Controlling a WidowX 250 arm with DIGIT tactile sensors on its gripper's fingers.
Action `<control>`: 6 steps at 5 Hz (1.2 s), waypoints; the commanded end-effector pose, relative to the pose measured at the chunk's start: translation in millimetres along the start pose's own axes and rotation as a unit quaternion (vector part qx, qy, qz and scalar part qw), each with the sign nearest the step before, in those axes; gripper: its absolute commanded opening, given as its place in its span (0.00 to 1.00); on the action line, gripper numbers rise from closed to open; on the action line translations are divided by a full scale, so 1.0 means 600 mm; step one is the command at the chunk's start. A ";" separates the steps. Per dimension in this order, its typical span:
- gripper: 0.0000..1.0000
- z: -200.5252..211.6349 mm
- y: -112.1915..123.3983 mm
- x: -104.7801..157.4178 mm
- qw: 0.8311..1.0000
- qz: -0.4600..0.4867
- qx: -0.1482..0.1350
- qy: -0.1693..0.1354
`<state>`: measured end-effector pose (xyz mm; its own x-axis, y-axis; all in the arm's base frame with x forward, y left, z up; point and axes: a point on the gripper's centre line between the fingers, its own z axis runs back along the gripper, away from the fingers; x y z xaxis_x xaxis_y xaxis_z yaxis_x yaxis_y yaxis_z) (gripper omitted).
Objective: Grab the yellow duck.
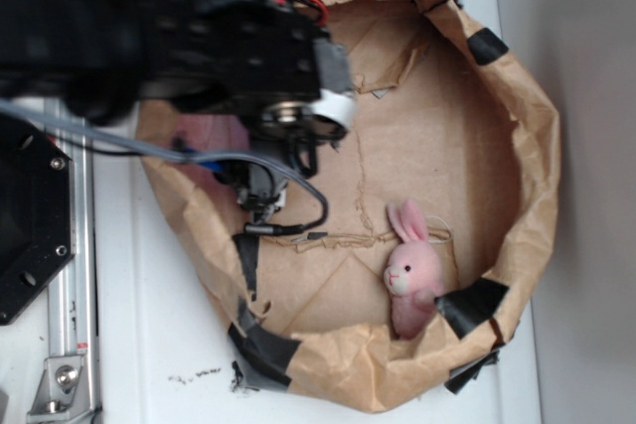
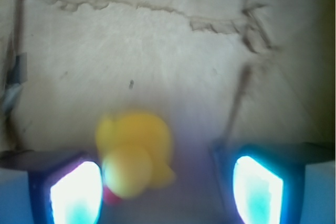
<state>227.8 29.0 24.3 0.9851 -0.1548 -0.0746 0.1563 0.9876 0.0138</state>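
In the wrist view the yellow duck (image 2: 136, 153) lies on the brown paper floor between my fingers, close against the left finger (image 2: 73, 192) and well apart from the right finger (image 2: 257, 190); its red beak shows at its lower left. My gripper (image 2: 165, 192) is open, with a wide gap on the duck's right. In the exterior view the black arm and gripper (image 1: 263, 201) reach down into the left side of the paper basket (image 1: 527, 146) and hide the duck.
A pink plush bunny (image 1: 412, 270) lies at the basket's lower right wall. The basket's crumpled paper rim is patched with black tape (image 1: 475, 303). A metal rail (image 1: 75, 275) and black base plate (image 1: 30, 215) stand left of the basket.
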 end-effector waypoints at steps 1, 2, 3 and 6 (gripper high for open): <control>1.00 -0.019 -0.078 0.022 0.998 -0.067 -0.012 -0.006; 1.00 -0.004 -0.093 0.022 0.997 -0.077 -0.023 -0.020; 0.00 -0.005 -0.085 0.020 0.998 -0.061 -0.022 -0.022; 0.00 0.079 -0.053 0.031 0.995 -0.043 -0.001 -0.087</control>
<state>238.8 -8.0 55.9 0.9692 -0.2444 0.0290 0.2448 0.9695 -0.0095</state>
